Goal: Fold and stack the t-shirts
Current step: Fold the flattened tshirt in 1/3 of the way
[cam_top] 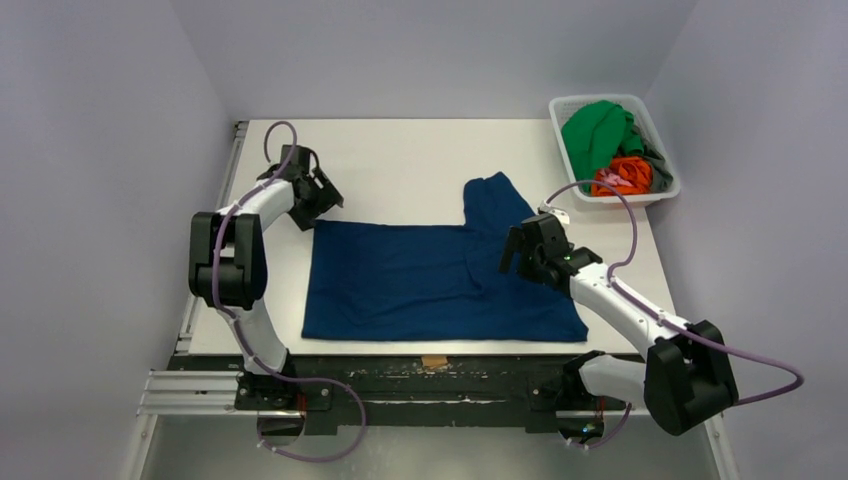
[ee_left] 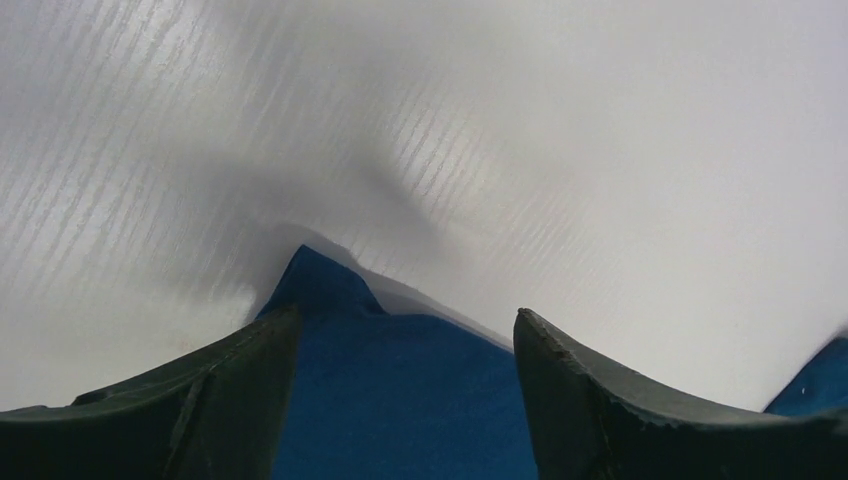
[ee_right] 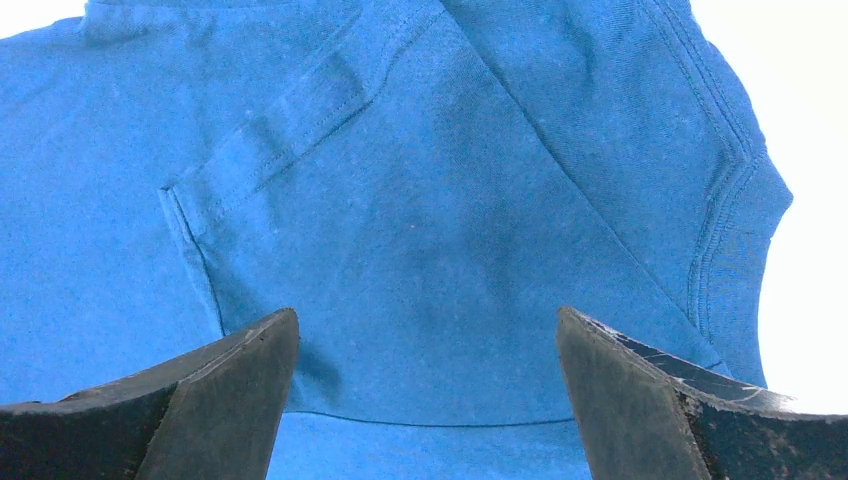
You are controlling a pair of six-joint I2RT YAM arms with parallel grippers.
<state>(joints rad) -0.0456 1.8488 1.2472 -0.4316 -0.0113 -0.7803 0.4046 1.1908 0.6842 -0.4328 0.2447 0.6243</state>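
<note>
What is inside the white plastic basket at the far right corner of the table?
The white plastic slotted basket holds crumpled green cloth, orange cloth at its near end and some dark grey cloth beside that. Anything beneath them is covered.

The navy shirt [cam_top: 430, 280] lay spread flat across the near middle of the table [cam_top: 400, 160], with one sleeve sticking out toward the far side. The green shirt [cam_top: 595, 135], orange shirt [cam_top: 625, 177] and grey shirt [cam_top: 655, 160] sat crumpled together in the basket [cam_top: 598, 98] at the far right.
</note>
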